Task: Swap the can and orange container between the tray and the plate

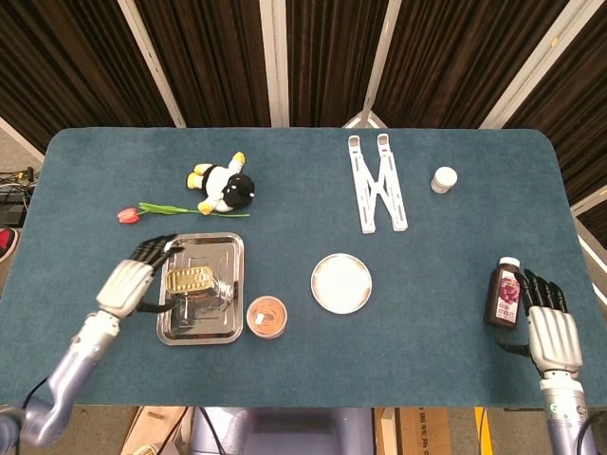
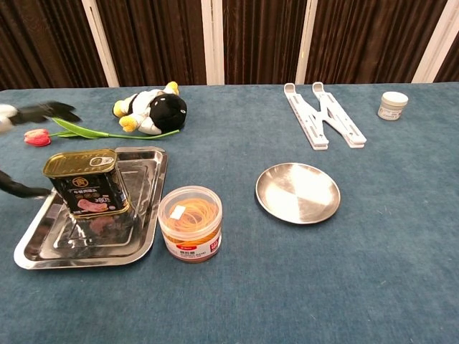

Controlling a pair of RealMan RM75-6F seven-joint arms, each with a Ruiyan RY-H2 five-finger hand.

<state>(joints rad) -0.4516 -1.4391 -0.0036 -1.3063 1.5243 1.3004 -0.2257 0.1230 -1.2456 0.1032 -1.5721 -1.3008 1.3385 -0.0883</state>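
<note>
Can: luncheon-meat can (image 2: 86, 183) upright in tray (image 2: 147, 236), lower left; rigid, slick, hefty — grasp its flat sides.
Left robot hand (image 1: 142, 275): spread wide beside it, empty.

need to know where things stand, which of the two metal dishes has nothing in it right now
The round plate, right of center, is bare. The rectangular tray on the left holds the can. The orange container stands on the table between them.

The can (image 2: 84, 182) stands in the tray (image 2: 147, 240), the orange container (image 2: 190, 223) between tray and plate (image 2: 297, 192).
</note>
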